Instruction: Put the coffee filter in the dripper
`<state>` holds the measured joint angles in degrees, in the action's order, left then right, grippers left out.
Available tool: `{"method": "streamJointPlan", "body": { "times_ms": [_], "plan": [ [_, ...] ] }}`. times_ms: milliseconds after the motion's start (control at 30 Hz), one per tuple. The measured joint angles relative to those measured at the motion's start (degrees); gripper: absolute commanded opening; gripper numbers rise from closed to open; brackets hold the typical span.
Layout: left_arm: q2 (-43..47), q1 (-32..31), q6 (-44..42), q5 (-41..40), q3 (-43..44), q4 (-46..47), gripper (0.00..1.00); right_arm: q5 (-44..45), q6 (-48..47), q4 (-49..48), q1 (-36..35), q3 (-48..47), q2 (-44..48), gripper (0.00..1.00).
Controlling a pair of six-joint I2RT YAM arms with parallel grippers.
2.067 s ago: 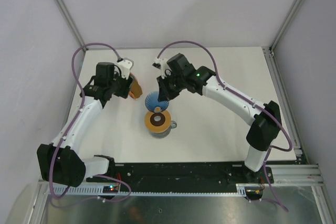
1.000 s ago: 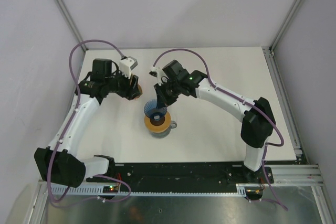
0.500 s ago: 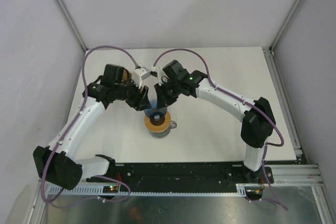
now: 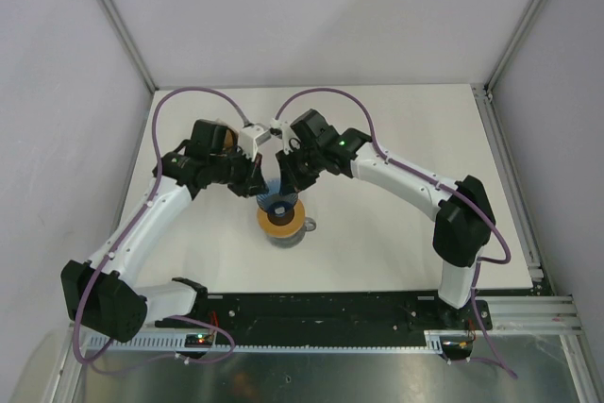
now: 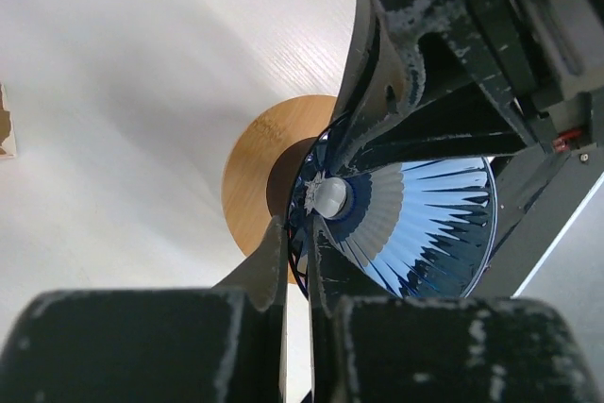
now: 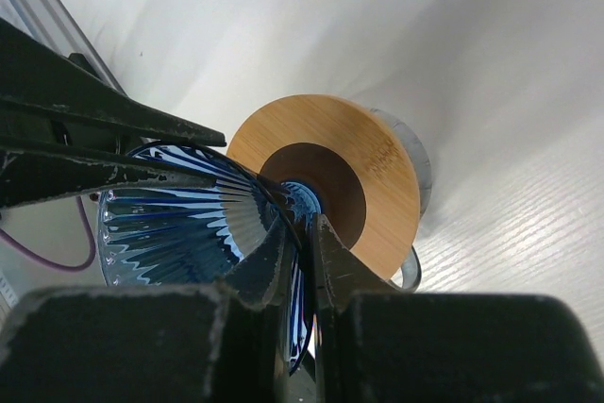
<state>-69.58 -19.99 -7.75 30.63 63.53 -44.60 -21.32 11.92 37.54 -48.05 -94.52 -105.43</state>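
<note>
- Jaws of the left gripper [image 5: 298, 229] are drawn in to a thin slit. They are right at the rim of the dripper [image 5: 444, 233].
- Jaws of the right gripper [image 6: 302, 226] are likewise almost together. They clamp the dripper's wall, with one finger inside the cone and one outside.
- The pale fan is part of the inner ribs of the blue cone, spreading from its centre toward the rim. It takes up only part of the inside, and blue ribs show past it.
- The dripper is held upright, so both wrist views look into its mouth. Its narrow end sits over the hole of a round wooden ring [image 6: 377, 162].
- The ring lies on top of a glass carafe [image 6: 422, 172], whose handle shows below it.
- From above, both grippers meet just beyond the carafe, near the middle of the white table [image 4: 406, 233], with the arms reaching in from either side.
</note>
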Motion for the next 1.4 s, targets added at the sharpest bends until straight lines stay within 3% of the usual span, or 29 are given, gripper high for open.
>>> {"method": "streamJointPlan", "body": {
  "times_ms": [733, 1400],
  "plan": [
    [0.28, -2.16, 2.10, -2.54, -0.96, 2.27, 0.00, 1.79, 0.48, 1.79, -0.11, -0.09, 0.61, 0.00],
    [0.22, -5.31, -3.02, -7.34, -0.96, 2.64, 0.00, 1.84, 3.02, -0.81, -0.11, 2.62, 1.88, 0.00]
  ]
}}
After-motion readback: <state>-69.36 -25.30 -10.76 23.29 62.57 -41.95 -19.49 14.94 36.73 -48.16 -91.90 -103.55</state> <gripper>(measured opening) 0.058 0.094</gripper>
